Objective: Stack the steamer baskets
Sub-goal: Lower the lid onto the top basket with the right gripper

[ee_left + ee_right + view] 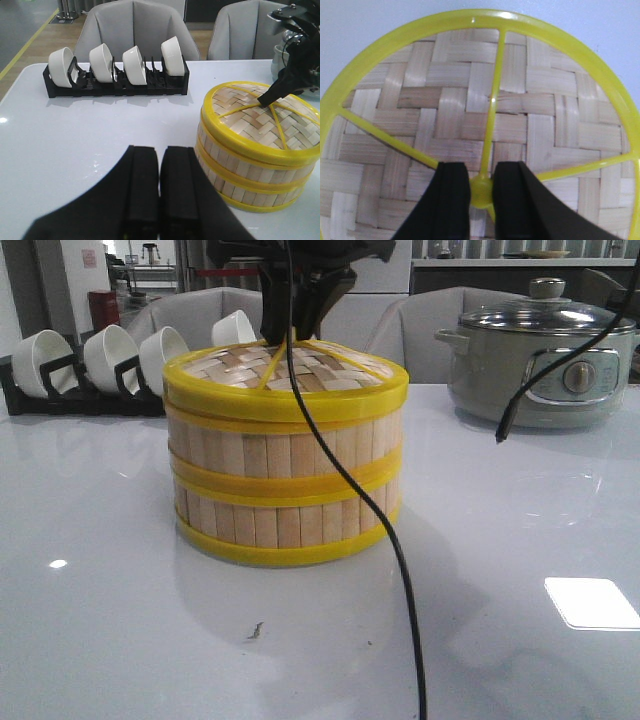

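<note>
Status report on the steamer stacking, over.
Left gripper shut, empty, clear of stack. Right gripper shut on lid hub. Steamer baskets stacked, lid on top. Nothing in the way.

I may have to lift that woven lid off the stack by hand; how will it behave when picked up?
The woven lid probably feels light and fairly stiff: thin bamboo strips braced by yellow ribs. Held only at the small center knob, as the right gripper does, it may tilt.
</note>
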You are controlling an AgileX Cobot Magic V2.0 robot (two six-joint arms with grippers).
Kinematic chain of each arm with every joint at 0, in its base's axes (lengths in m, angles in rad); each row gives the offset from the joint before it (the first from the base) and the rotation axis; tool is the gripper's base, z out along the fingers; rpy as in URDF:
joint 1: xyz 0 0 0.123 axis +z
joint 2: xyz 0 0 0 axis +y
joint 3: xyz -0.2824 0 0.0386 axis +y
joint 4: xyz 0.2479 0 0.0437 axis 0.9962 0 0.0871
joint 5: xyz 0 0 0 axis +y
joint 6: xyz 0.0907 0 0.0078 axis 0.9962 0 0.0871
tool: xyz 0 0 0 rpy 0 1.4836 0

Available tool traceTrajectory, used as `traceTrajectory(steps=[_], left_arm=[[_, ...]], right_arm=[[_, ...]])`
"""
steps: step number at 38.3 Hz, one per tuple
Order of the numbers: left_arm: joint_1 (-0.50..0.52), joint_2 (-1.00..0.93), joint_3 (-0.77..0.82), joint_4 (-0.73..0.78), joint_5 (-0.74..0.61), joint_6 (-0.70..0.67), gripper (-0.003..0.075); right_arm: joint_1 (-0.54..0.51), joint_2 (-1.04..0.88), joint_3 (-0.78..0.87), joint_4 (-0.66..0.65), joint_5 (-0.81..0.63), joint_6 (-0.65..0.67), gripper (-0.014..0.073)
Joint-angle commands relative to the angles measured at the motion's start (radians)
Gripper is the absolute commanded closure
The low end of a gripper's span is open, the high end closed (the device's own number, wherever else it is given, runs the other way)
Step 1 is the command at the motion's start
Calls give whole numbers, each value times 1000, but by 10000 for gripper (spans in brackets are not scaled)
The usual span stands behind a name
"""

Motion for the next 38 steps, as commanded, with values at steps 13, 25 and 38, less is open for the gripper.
traceTrajectory(steps=[13, 25, 38], left_arm=[[2, 6, -26, 3, -89, -9, 634], [2, 6, -26, 3, -89, -9, 634], [2, 6, -26, 3, -89, -9, 634]], right_arm=[[7, -51, -32, 49, -13, -6, 538], [7, -56, -32, 68, -8, -6, 538], [8, -62, -32, 68, -8, -6, 538]])
